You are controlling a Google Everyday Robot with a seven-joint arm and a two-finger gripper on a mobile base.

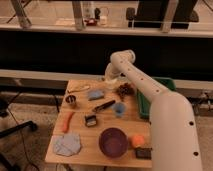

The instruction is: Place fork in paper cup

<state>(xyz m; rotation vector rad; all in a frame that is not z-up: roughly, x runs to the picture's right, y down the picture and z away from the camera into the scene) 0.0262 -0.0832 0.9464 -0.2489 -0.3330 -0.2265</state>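
Note:
My white arm reaches from the lower right across to the back of the wooden table (85, 156). The gripper (108, 79) hangs at the table's back edge, pointing down. A small white shape (106, 83) right under it may be the paper cup, and the wrist hides most of it. A long dark-handled utensil (103, 105) lies flat in the middle of the table, well in front of the gripper. I cannot tell whether it is the fork, or whether the gripper holds anything.
On the table are a small dark metal cup (71, 100), a blue sponge (95, 94), a brown pine cone (125, 90), a light-blue cup (119, 108), a carrot (67, 121), a purple bowl (113, 142), an orange ball (136, 141) and a grey-blue cloth (67, 144). A green tray (144, 102) sits at the right.

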